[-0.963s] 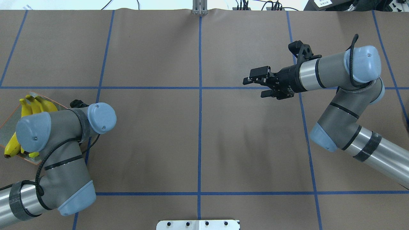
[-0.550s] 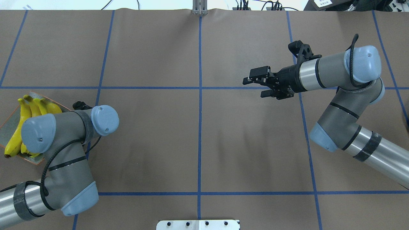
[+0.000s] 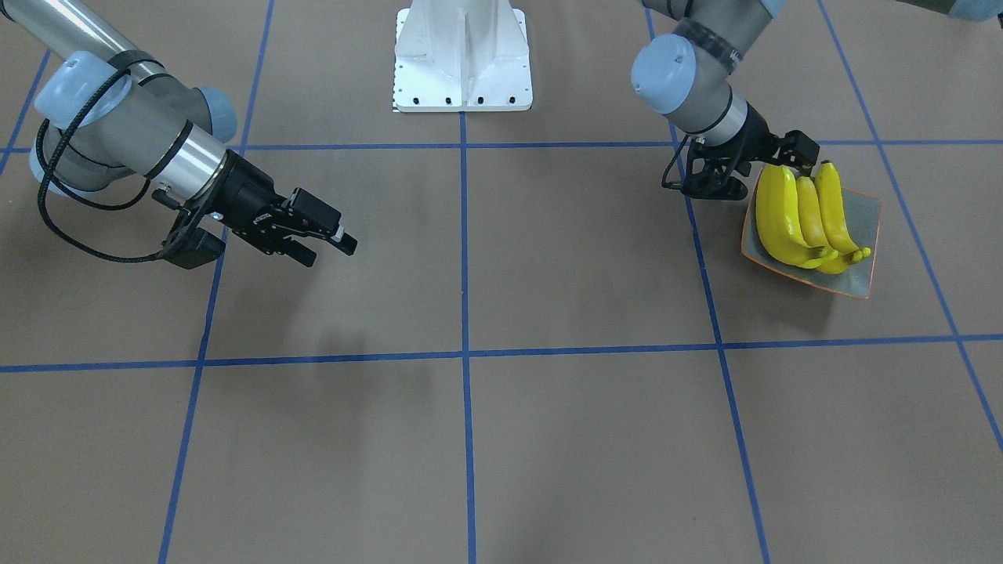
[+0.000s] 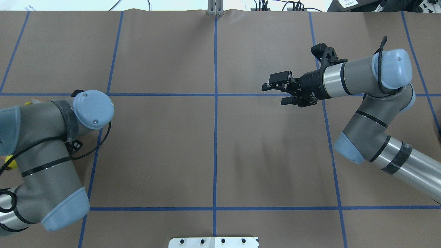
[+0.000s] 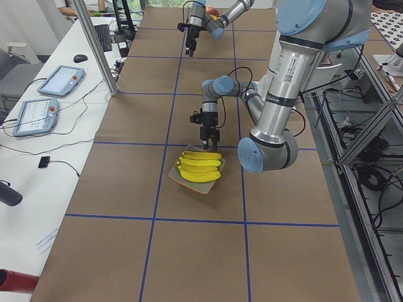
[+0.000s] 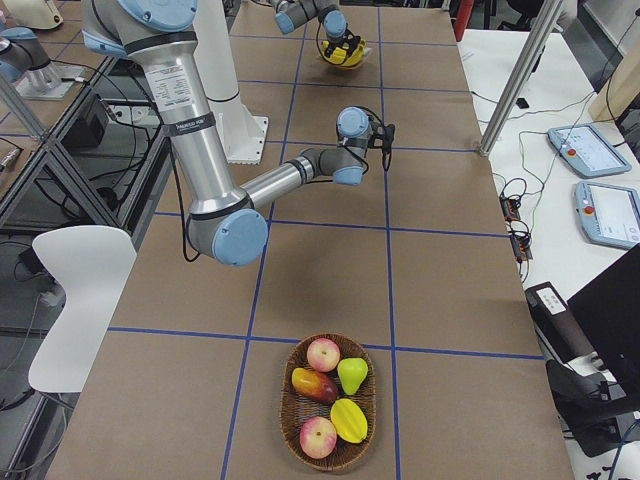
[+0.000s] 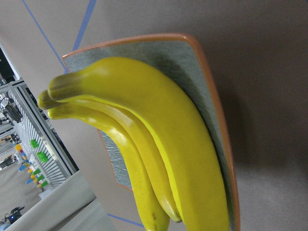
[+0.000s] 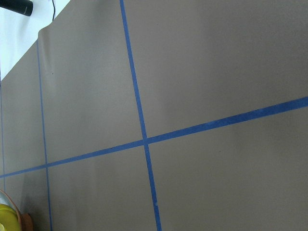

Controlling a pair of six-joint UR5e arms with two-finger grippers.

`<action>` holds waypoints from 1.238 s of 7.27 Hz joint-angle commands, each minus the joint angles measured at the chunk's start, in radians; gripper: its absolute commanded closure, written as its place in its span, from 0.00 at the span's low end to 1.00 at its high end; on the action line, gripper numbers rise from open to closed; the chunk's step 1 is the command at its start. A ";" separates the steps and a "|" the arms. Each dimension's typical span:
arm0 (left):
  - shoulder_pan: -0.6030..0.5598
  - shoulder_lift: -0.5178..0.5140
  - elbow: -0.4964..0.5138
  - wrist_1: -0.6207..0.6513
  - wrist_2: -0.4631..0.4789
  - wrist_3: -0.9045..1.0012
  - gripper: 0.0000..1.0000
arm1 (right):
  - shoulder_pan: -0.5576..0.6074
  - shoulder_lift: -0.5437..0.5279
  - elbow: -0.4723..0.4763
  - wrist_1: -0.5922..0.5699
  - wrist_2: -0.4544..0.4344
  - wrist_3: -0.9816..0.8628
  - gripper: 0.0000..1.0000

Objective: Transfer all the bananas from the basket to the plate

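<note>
a wide table covered in brown paper with a grid of blue tape lines (image 4: 165, 137) fills the scene. the grey and pale blue left arm (image 4: 44, 137) folds over the table's left end, and in the overhead view it hides almost everything under it. the matching right arm (image 4: 372, 103) reaches in from the right, its forearm level above the paper. a white metal mounting base (image 3: 462, 55) sits at the robot's edge, on the centre line.

at the far right end of the table, well apart from both arms, rests an oval woven wicker basket (image 6: 284, 410) that holds two red and yellow apples, a green pear, a red and yellow mango and a yellow star-shaped fruit.

on the left side lies the square grey-green plate with a thin orange rim (image 3: 868, 227). the four glossy yellow bananas (image 3: 807, 219) lie on it side by side and touching, with their stem ends together at the side away from the robot.

the black left gripper (image 3: 787, 153) hangs just over the plate's robot-side edge, near the bananas' tips; its jaws are wide apart. the black right gripper (image 4: 274, 94) hovers right of centre with its jaws spread wide and nothing between them.
</note>
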 commanded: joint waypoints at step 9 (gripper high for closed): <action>-0.692 0.145 0.232 -0.767 -0.760 0.220 0.00 | 0.558 -0.254 0.013 -0.524 0.366 -1.063 0.00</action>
